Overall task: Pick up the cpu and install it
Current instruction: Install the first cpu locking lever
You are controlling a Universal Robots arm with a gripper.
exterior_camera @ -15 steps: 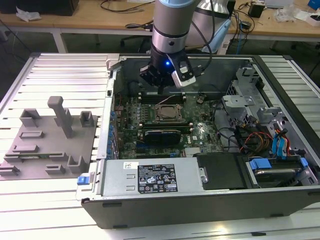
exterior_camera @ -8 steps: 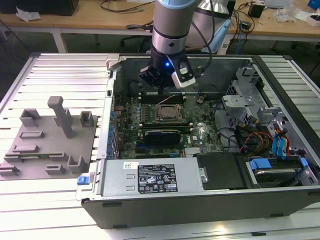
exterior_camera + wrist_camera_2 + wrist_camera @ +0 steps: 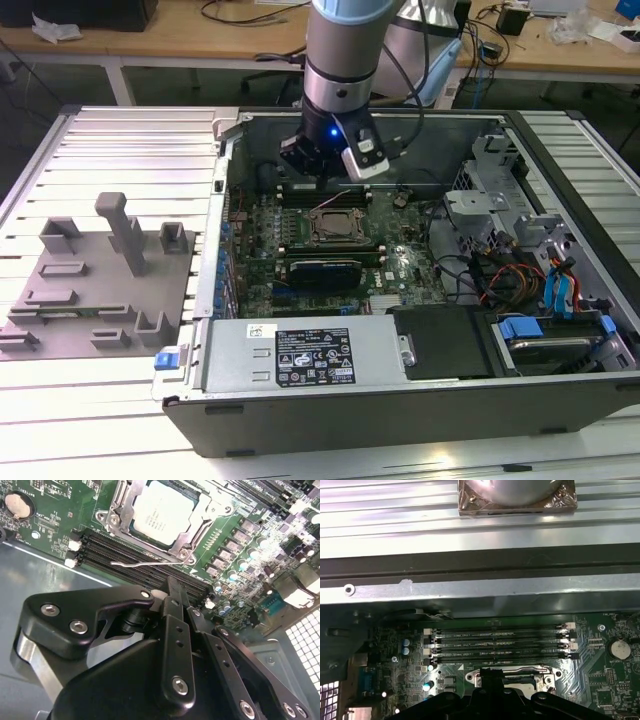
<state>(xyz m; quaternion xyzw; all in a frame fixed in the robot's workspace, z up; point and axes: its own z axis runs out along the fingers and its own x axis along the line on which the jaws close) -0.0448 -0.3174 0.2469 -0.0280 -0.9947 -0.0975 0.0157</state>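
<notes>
In the exterior view the arm reaches down into the open computer case [image 3: 300, 400], which lies on a ribbed metal table. The gripper [image 3: 322, 172] hangs over the back part of the motherboard [image 3: 400, 270], just beyond the CPU socket [image 3: 335, 224] near the board's middle. A grey fixture plate [image 3: 100, 292] with blocks and posts lies on the table right beside the case, toward the exterior view's left.

In the second wrist view the cpu [image 3: 162, 511] lies flat inside the socket's metal frame [image 3: 200, 517], its silver-white top facing up. A thin wire lever [image 3: 145, 563] runs along the side of the frame nearest the memory slots [image 3: 135, 562]. I cannot tell whether it is latched. The gripper [image 3: 172, 586] looks closed, its tips drawn together with nothing between them, above the slots and apart from the chip.

In the first wrist view the gripper [image 3: 489, 677] again looks closed and empty, over the socket's near edge, with the memory slots [image 3: 500, 642] between it and the case wall.

The chip is likely light, thin and stiff, with a smooth lid that could slip. Its underside contacts are probably delicate. The safest hold is on two opposite edges of the rim, kept level, with light pressure.
</notes>
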